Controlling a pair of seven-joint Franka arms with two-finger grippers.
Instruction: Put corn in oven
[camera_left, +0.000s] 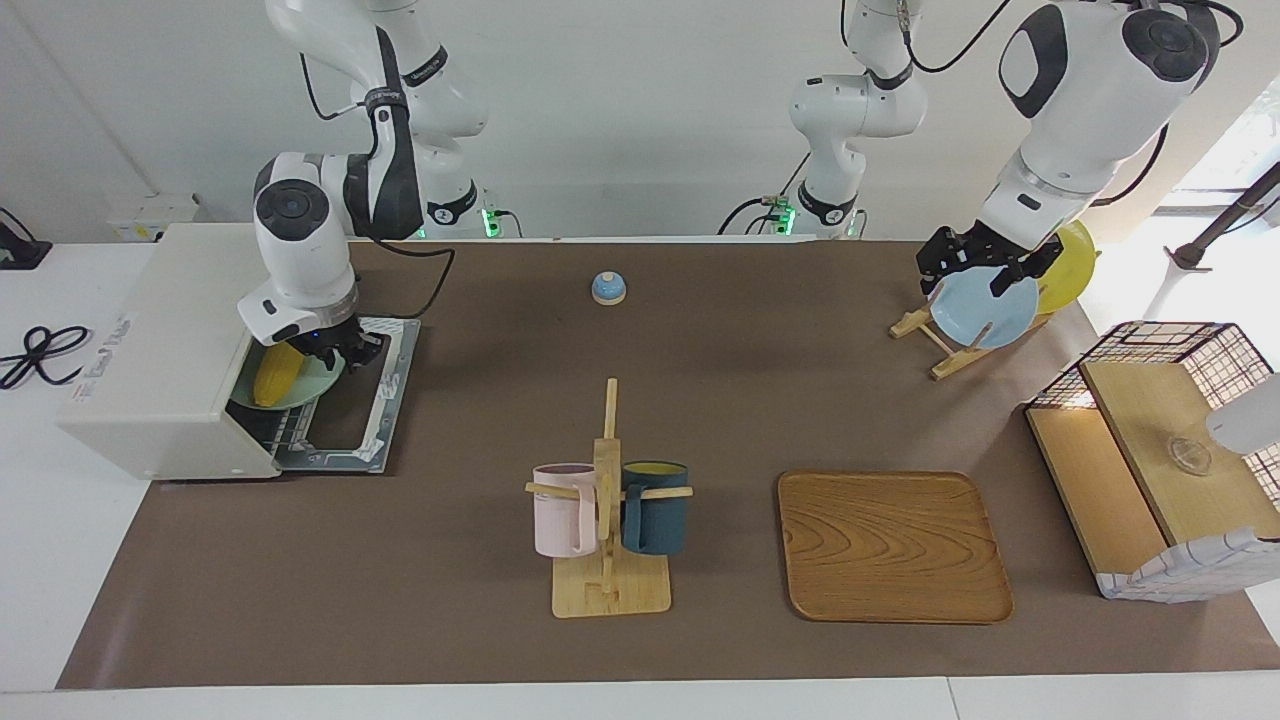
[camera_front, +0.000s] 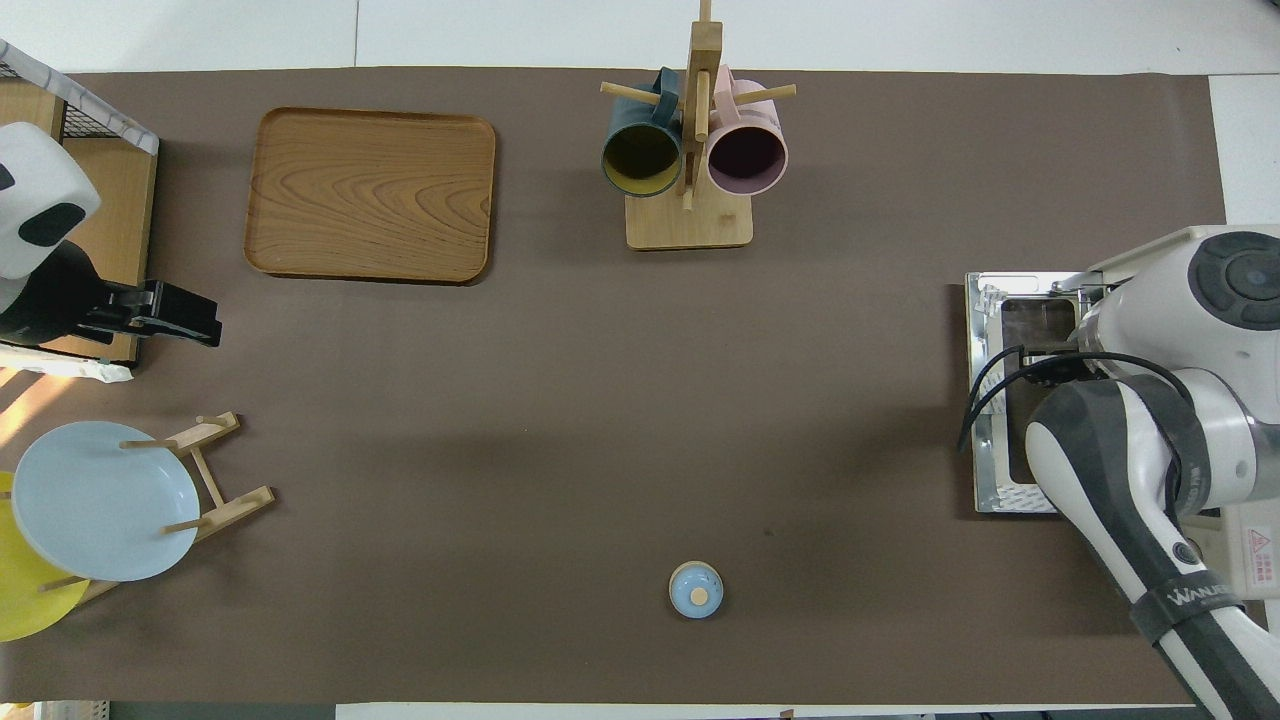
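The yellow corn (camera_left: 277, 374) lies on a teal plate (camera_left: 318, 384) in the mouth of the off-white oven (camera_left: 160, 340) at the right arm's end of the table. The oven's door (camera_left: 372, 400) is dropped open; it also shows in the overhead view (camera_front: 990, 400). My right gripper (camera_left: 345, 350) is low over the plate's rim, just in front of the oven's opening. In the overhead view my right arm hides the corn and the plate. My left gripper (camera_left: 985, 268) hangs open and empty high beside the plate rack; it also shows in the overhead view (camera_front: 175, 315).
A wooden rack (camera_left: 940, 345) holds a light blue plate (camera_left: 985, 310) and a yellow plate (camera_left: 1070, 265). A mug tree (camera_left: 607, 500) with a pink and a dark teal mug, a wooden tray (camera_left: 890, 545), a small blue bell (camera_left: 608, 288) and a wire basket (camera_left: 1160, 450) stand on the table.
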